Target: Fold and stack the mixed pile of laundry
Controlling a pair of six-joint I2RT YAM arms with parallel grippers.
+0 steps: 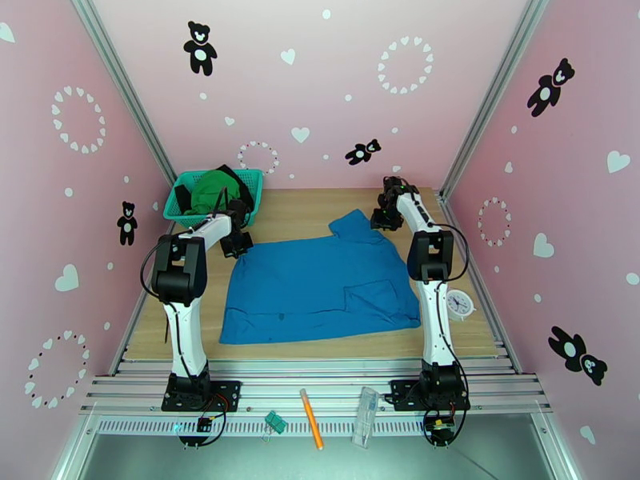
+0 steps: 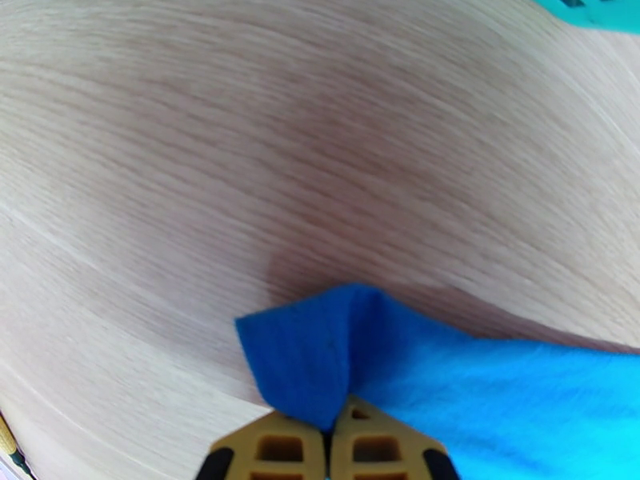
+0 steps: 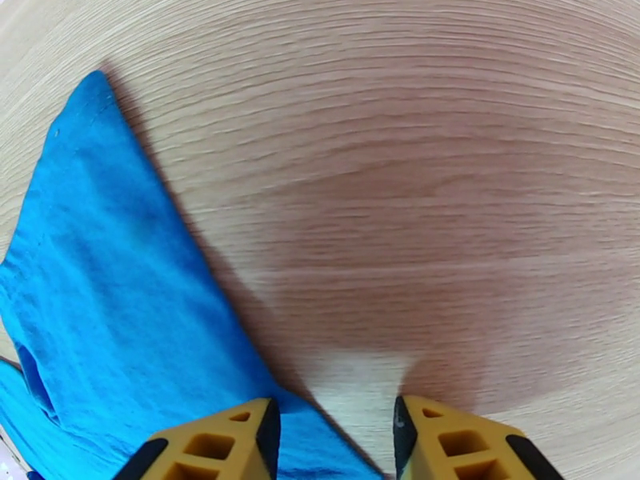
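Left wrist cam: left gripper point(image 2: 328, 430) fingers clamped on a corner of the blue shirt point(image 2: 496, 386). Right gripper point(image 3: 336, 430) fingers apart at shirt's edge, holding nothing. Shirt lies spread mid-table, pocket up; green garment point(image 1: 212, 190) & black garment point(image 1: 183, 198) sit in teal basket point(image 1: 254, 179). Prob. first fold; right needs a grip next. Wood tabletop point(image 1: 296, 206), pink walls point(image 1: 96, 194) w/ bears.

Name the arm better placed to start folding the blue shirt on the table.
Left. The jaws of the left arm are shut on a corner of the medium-blue cloth shirt, ready to carry it over. The jaws of the right arm stand open above the wooden table, at the shirt's edge, gripping nothing.
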